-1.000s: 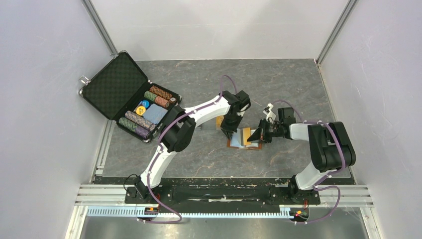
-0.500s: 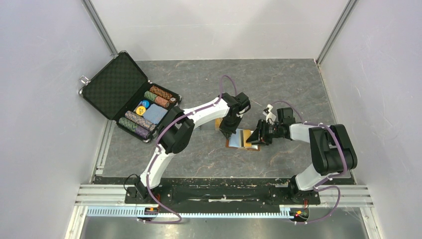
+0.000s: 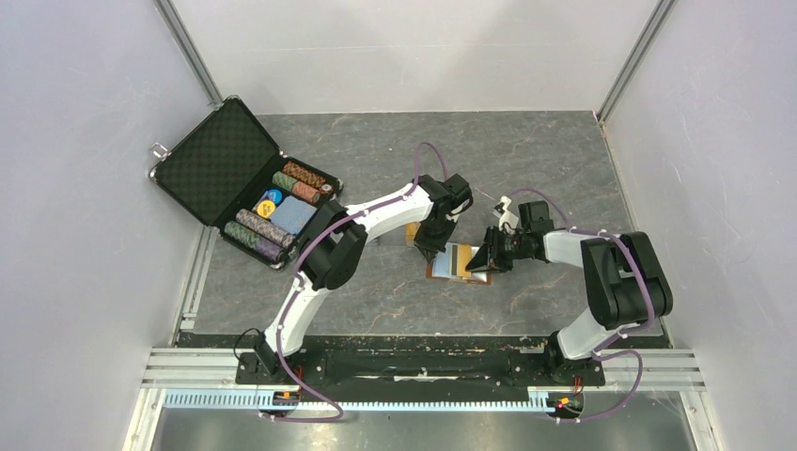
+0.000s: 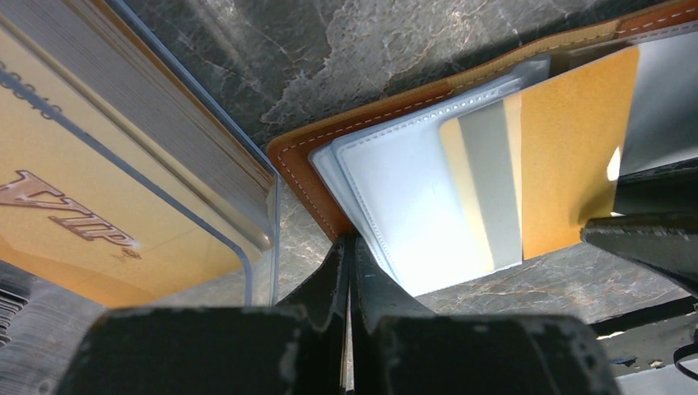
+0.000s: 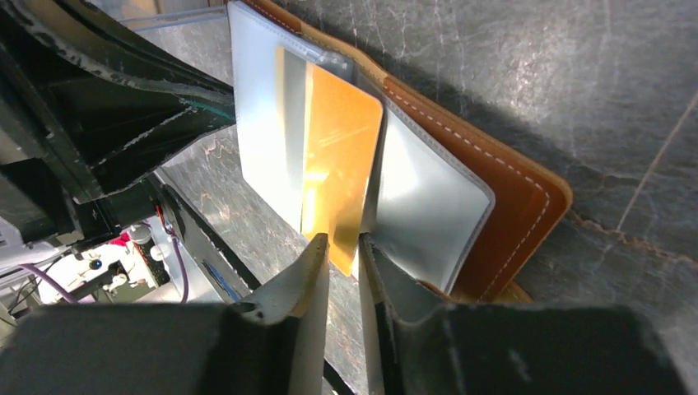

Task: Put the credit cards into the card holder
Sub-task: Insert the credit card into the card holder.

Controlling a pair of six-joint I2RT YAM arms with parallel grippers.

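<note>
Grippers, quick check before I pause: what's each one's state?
Left gripper: closed at the wallet corner; whether it holds anything cannot be told.
Right gripper: slightly open, orange card at its fingers, apparently unclamped.

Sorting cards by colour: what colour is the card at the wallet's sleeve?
Orange-gold; the card shows best in the right wrist view.

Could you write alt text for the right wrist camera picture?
An orange plastic card lies among the clear plastic sleeves of an open tan-brown leather wallet on a grey marbled table. Two dark fingers of the right arm reach in from below, slightly apart, the card's near edge at their gap.
</note>
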